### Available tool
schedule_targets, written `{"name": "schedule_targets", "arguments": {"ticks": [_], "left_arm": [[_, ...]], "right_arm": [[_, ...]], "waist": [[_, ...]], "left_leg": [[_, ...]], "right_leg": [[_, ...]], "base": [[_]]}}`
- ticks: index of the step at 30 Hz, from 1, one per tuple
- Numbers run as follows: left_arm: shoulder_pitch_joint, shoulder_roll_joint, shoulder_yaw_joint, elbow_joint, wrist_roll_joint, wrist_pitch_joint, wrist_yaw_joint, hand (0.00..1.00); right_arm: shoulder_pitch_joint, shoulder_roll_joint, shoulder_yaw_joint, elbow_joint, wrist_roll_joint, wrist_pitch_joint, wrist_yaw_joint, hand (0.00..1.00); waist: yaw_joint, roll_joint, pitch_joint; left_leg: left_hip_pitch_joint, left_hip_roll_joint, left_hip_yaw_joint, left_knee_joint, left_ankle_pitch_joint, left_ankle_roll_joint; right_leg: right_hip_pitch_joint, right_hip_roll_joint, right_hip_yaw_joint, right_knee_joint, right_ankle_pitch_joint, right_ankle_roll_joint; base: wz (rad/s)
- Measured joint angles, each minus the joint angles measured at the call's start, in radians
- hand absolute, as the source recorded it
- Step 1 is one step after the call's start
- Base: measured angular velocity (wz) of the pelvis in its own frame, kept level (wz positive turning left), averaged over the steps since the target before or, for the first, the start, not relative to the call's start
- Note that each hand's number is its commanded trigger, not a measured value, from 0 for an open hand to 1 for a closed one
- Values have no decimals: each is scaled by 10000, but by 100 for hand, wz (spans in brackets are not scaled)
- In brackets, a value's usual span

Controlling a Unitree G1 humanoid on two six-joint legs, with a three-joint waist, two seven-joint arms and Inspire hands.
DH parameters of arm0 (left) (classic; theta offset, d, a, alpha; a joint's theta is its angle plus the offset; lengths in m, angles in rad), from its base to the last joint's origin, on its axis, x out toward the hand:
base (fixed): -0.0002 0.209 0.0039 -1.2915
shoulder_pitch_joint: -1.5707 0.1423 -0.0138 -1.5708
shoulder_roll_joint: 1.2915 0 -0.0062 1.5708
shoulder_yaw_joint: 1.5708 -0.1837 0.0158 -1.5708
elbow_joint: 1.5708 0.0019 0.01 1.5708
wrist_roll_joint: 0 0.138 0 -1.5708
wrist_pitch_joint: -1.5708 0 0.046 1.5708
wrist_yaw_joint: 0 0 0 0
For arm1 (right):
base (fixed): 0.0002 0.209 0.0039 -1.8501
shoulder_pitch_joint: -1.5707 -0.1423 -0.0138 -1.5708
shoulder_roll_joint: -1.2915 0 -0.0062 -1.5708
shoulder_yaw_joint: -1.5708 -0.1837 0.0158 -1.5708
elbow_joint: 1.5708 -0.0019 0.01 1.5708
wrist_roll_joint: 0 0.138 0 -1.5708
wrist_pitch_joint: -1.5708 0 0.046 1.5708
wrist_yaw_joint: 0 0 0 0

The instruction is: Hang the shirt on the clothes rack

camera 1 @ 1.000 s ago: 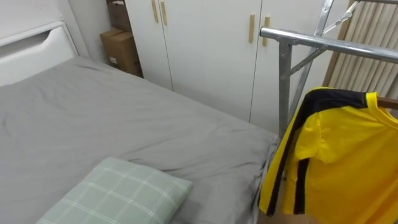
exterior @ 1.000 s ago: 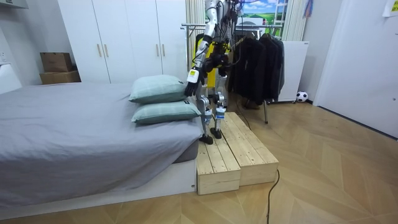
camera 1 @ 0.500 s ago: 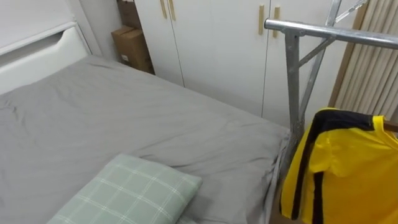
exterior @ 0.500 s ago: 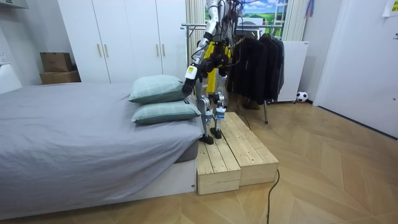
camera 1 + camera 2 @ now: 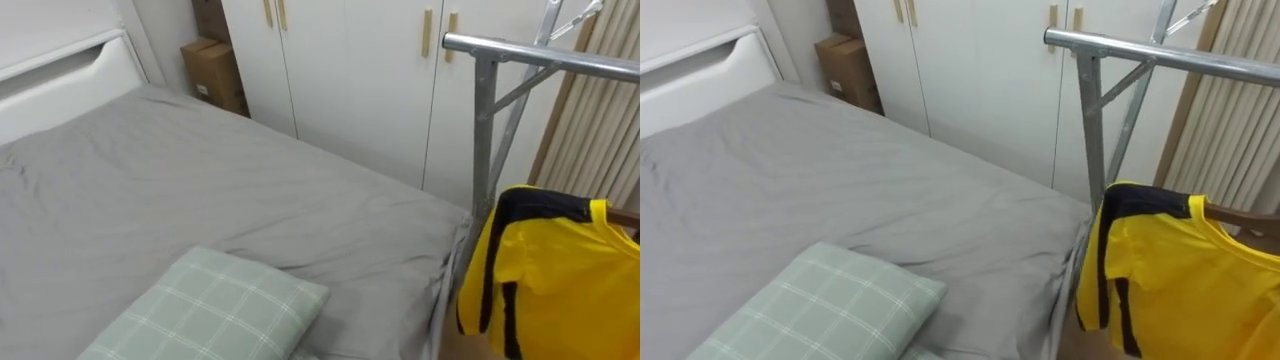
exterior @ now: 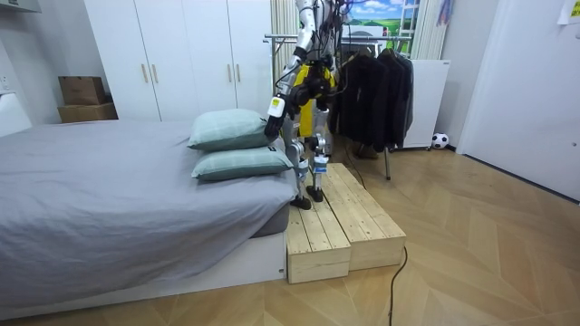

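Closest in, the yellow shirt (image 5: 560,270) on its wooden hanger (image 5: 1240,213) hangs lower and further right than a second ago. The whole view nudged a bit too, going by the checked pillow (image 5: 215,310), but the gap up to the metal rail (image 5: 560,62) has clearly grown, so I'd say the shirt still needs lifting over that bar. Can't tell what's gripping the hanger, and in the room view the left hand (image 6: 270,127) seems to have swung slightly toward the bed (image 5: 200,180), fingers too small to call
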Motion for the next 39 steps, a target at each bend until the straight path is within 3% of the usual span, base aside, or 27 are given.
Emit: {"name": "schedule_targets", "arguments": {"ticks": [5, 10, 13, 16, 20, 23, 24, 25, 27, 32, 36, 39], "left_arm": [[-8, 154, -103, 42, -7, -3, -84, 0], [-35, 212, -202, 53, -18, -10, -85, 0], [-36, 212, -201, 57, -10, -23, -78, 0], [-29, 211, -202, 56, 11, -23, -76, 0], [-27, 211, -201, 49, 27, -21, -44, 0], [-15, 210, -198, 50, 61, -12, -22, 0], [-11, 210, -200, 51, 62, 0, -21, 0], [-4, 210, -200, 51, 69, 13, -21, 0], [-4, 209, -199, 62, 108, 30, -21, 0], [-7, 204, -198, 98, 112, 47, -21, 0], [8, 100, -198, 221, 103, 47, 53, 0], [7, 79, -192, 228, 65, 48, 178, 0]], "right_arm": [[-135, 0, 25, -23, -337, -59, -172, 100], [-136, 74, 110, -854, -1374, -141, -872, 100], [-137, 74, 110, -1069, -1667, -396, -1372, 100], [-136, 73, 110, -1307, -1780, -468, -1698, 100], [-141, 71, 106, -1571, -1812, -573, -2033, 100], [-244, 68, 106, -1624, -2086, -585, -2254, 100], [-354, 68, 108, -1624, -2155, -586, -2307, 100], [-489, 68, 110, -1625, -2204, -590, -2357, 100], [-793, 67, 112, -1624, -2328, -645, -2442, 100], [-1334, 38, 127, -1690, -2498, -940, -2704, 100], [-1333, 40, 121, -1753, -2423, -943, -2766, 100], [-1334, 37, 97, -1753, -2169, -945, -2795, 100]], "waist": [[37, -132, 2], [180, -246, 57], [247, -333, 111], [283, -370, 112], [240, -367, 106], [245, -372, 90], [235, -358, 82], [231, -349, 76], [236, -351, 76], [207, -361, 76], [228, -186, -24], [208, -132, -37]], "left_leg": [[26, -12, -11, -16, -21, 34], [173, -12, 15, -150, -22, 32], [150, -8, -20, -48, -30, 40], [133, -15, -26, 1, -59, 79], [118, -28, -29, 3, -63, 85], [115, -30, -29, -2, -62, 85], [125, -24, -31, -3, -62, 85], [149, -24, -37, -4, -60, 84], [157, -40, -40, -13, -61, 84], [153, -55, -40, -8, -61, 81], [165, -58, -30, -4, -60, 79], [181, -57, -31, -16, -57, 76]], "right_leg": [[19, -11, -1, 17, 0, -1], [23, -8, 113, 67, 2, -5], [14, -1, 142, 9, -11, 19], [16, 6, 207, -27, -91, 160], [2, 5, 228, -29, -85, 150], [10, 4, 249, 3, -48, 84], [8, 4, 250, 25, 13, -27], [14, 4, 252, 36, 63, -267], [29, 3, 256, -15, 37, -404], [20, -1, 288, -54, -24, -534], [10, -1, 290, -88, -11, -579], [16, -5, 303, -33, -21, -598]], "base": [[1], [-5], [-7], [-2], [-1], [-1], [-4], [-6], [-6], [0], [0], [0]]}}
